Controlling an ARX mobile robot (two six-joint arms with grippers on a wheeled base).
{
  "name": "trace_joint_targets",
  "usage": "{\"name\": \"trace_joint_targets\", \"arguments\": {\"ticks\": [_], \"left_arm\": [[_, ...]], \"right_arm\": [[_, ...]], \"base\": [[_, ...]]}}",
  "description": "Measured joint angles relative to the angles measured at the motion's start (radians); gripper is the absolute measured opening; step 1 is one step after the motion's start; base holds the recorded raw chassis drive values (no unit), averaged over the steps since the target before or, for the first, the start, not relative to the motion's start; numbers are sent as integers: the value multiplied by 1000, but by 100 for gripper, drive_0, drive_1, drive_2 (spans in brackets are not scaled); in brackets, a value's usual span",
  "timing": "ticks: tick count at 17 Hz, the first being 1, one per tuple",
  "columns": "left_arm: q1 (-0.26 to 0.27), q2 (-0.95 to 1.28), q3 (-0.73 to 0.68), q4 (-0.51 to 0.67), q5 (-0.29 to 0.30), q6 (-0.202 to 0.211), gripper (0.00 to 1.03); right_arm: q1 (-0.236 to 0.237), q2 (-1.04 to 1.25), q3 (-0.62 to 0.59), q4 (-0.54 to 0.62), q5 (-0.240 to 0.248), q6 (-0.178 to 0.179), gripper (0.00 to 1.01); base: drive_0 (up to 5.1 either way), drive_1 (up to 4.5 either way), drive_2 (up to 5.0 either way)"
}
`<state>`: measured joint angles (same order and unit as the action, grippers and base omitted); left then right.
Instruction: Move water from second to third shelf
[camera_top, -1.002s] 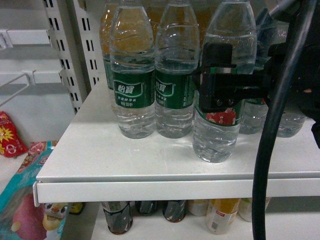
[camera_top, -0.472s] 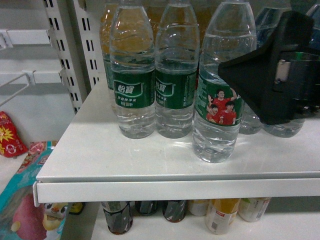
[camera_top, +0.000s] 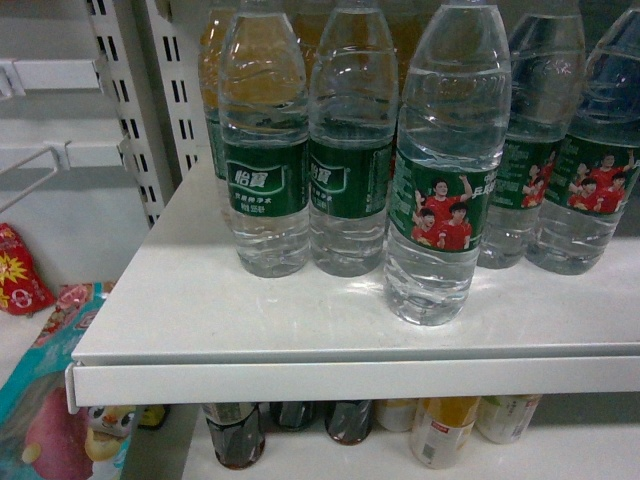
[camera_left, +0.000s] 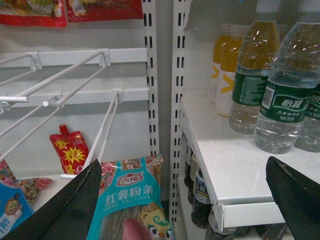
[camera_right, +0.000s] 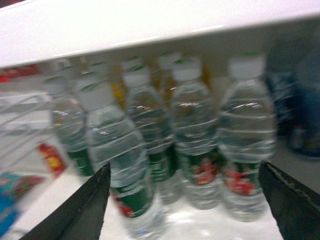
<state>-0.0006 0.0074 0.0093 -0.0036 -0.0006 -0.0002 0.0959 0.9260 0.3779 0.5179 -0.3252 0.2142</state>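
The nearest water bottle (camera_top: 445, 170) stands upright near the front of the white shelf (camera_top: 300, 310), its green label showing figures in red shirts. Several more water bottles (camera_top: 265, 150) stand in rows behind and beside it. Neither gripper appears in the head view. In the blurred right wrist view, my right gripper (camera_right: 184, 167) is open, back from the bottles, with the front water bottle (camera_right: 120, 165) near its left finger and nothing held. My left gripper (camera_left: 182, 165) is open and empty, left of the shelf's corner (camera_left: 220, 200).
Dark cola bottles (camera_top: 237, 432) and orange juice bottles (camera_top: 440, 428) stand on the shelf below. Orange juice bottles (camera_left: 222, 65) stand behind the water. Slotted uprights (camera_left: 150, 100), wire hooks (camera_left: 75, 75) and snack packets (camera_left: 135, 200) fill the bay to the left.
The right gripper was shut around the front water bottle's label, then let go and pulled away to the right, out of the head view. The bottle stays standing on the shelf.
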Motion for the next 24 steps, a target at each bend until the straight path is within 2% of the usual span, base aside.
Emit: {"name": "trace_joint_targets", "arguments": {"ticks": [1,2,3,4,7,8,19,20,24], "left_arm": [[0,0,0,0,0,0,98],[0,0,0,0,-1,0,98],[0,0,0,0,-1,0,98],[0,0,0,0,2,0,98],[0,0,0,0,0,0,98],[0,0,0,0,1,0,98],[0,0,0,0,0,0,98],[0,0,0,0,0,0,98],[0,0,0,0,0,0,98]], "right_arm": [[-20,-71,-53,18,178,-82,80],[-82,-129,-98,-13,281,-139,69],[-112,-195,-148,-44,340,-167,56],[-97,-269,-191,-79,327,-187,43],[-96,-406,-246,-119,325,-206,8],[-96,-427,-262,-134,325,-209,2],[-96,-620,-340,-251,325,-211,2],[-96,-633,-364,-213,325,-211,2],[-96,-705,-366,-292,325,-212,2]], "base": [[0,0,0],[0,0,0],[0,0,0],[0,0,0],[0,0,0],[0,0,0],[0,0,0],[0,0,0],[0,0,0]]}}
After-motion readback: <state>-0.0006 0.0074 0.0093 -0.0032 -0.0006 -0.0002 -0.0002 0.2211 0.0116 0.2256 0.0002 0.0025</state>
